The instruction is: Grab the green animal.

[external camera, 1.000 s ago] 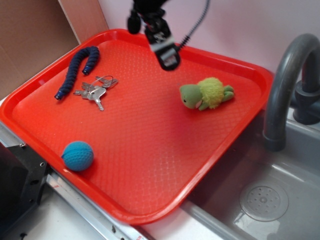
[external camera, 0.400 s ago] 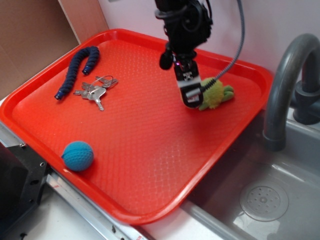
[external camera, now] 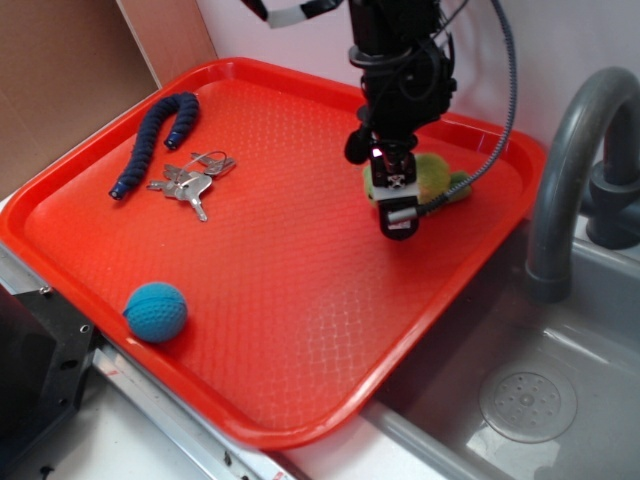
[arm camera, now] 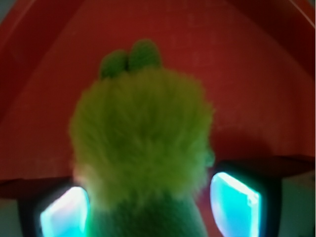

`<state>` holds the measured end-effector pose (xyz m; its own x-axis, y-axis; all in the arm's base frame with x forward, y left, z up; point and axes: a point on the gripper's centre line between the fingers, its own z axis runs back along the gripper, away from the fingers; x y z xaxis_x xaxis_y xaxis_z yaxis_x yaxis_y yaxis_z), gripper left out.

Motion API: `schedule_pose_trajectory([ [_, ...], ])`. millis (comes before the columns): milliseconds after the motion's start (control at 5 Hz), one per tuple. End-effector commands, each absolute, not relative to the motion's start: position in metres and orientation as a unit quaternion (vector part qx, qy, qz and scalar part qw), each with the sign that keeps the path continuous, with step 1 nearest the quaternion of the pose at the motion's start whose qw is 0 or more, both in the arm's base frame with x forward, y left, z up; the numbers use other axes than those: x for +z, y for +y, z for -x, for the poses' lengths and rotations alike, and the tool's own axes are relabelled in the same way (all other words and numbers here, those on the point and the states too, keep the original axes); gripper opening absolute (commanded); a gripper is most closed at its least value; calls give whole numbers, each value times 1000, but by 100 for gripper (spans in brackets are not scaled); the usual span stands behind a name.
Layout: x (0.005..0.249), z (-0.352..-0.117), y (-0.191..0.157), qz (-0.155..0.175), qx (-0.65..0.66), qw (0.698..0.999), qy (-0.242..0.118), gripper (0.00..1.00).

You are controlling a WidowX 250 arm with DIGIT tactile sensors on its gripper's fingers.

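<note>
The green animal point(external camera: 438, 176), a small plush turtle with a fuzzy yellow-green body, lies at the far right of the red tray point(external camera: 300, 290). My gripper point(external camera: 383, 185) has come down over it and hides its head in the exterior view. In the wrist view the turtle point(arm camera: 143, 138) fills the middle, its two dull green legs pointing away. My gripper point(arm camera: 148, 210) is open and straddles it. The left finger point(arm camera: 64, 215) is against the fur, and the right finger point(arm camera: 234, 202) stands a small gap off.
A blue crocheted ball point(external camera: 156, 311) sits near the tray's front left. A bunch of keys point(external camera: 190, 183) and a dark blue curved beaded piece point(external camera: 155, 135) lie at the back left. A grey faucet point(external camera: 570, 170) and sink point(external camera: 530, 400) are to the right.
My gripper has moved right and down from above the tray's back to over the turtle, and its fingers now stand on either side of it. The turtle has not moved.
</note>
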<state>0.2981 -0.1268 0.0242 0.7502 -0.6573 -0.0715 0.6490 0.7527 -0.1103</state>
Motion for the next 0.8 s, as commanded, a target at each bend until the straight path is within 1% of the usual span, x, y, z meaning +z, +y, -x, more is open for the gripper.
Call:
schedule_pose_trajectory([
  [0, 43, -302, -141, 22, -363, 931, 23, 0],
  [200, 58, -301, -131, -13, -341, 940, 12, 0],
  [400, 108, -284, -103, -30, -221, 974, -31, 0],
  [600, 156, -260, -76, -32, -97, 992, -70, 0],
])
